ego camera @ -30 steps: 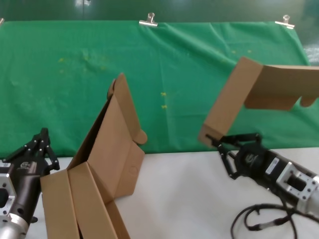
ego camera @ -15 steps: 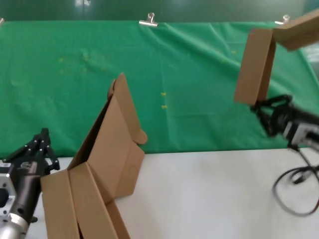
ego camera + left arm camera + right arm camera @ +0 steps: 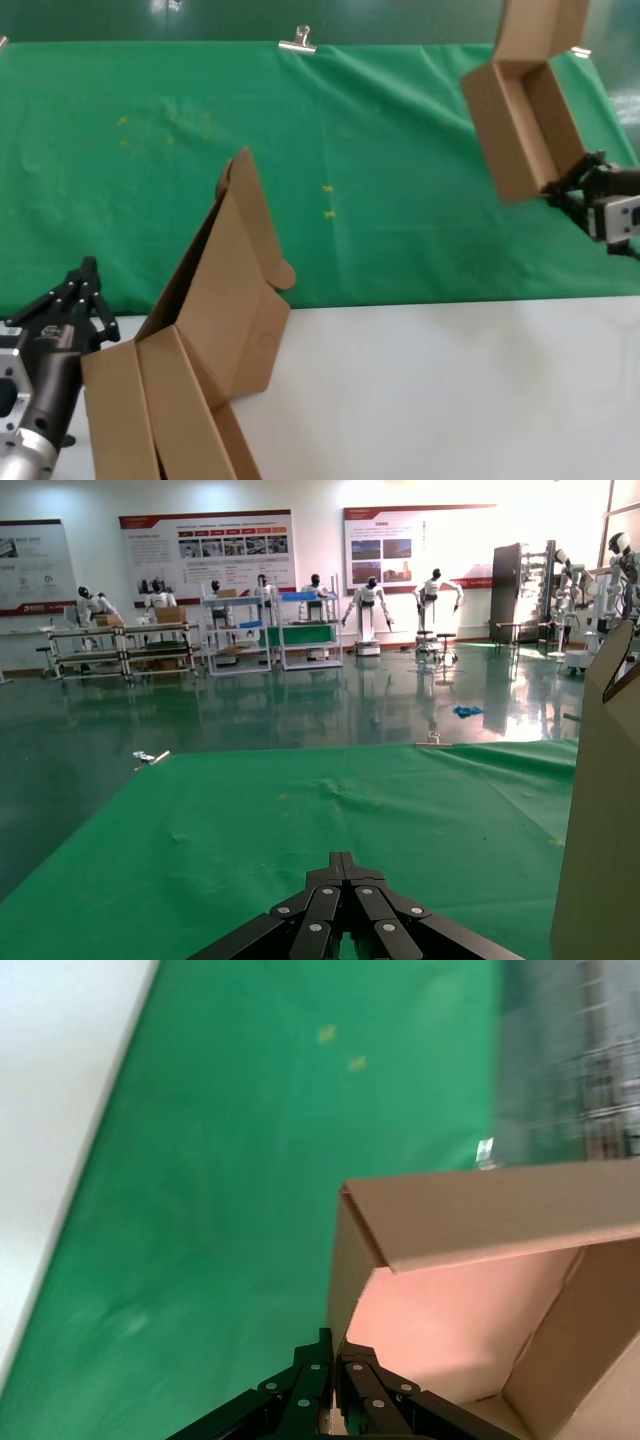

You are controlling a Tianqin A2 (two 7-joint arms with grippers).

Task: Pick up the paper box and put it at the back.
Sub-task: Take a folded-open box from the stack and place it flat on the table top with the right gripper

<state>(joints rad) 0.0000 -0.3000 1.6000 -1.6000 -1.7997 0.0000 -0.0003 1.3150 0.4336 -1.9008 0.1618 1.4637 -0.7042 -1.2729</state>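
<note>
Head view: the right gripper [image 3: 556, 189], at the far right above the green cloth [image 3: 300, 160], is clamped on the lower corner of the paper box [image 3: 525, 120]; the box hangs in the air, tilted steeply, its open tray facing the camera and its lid rising out of the top of the frame; a silver clip [image 3: 298, 42] sits on the cloth's far edge; the left gripper [image 3: 85, 290] waits at the near left, its fingers drawn together on nothing, just beside a bunch of other cardboard boxes [image 3: 205, 350] that lean on the white surface [image 3: 450, 390] and against the cloth's near edge.

Left wrist view: the left gripper [image 3: 342, 865] points across the green cloth [image 3: 300, 820] with its fingertips meeting and nothing between them; a tall cardboard edge [image 3: 600, 810] of the bunched boxes stands close beside it; a hall with shelves lies beyond.

Right wrist view: the right gripper [image 3: 330, 1355] pinches the rim of the paper box [image 3: 470, 1290], its fingers narrowed onto the thin wall; the tray's inside is open to the camera; the green cloth [image 3: 220, 1180] with its yellow marks [image 3: 340, 1048] lies below, and a strip of the white surface [image 3: 50, 1080] shows at one side.
</note>
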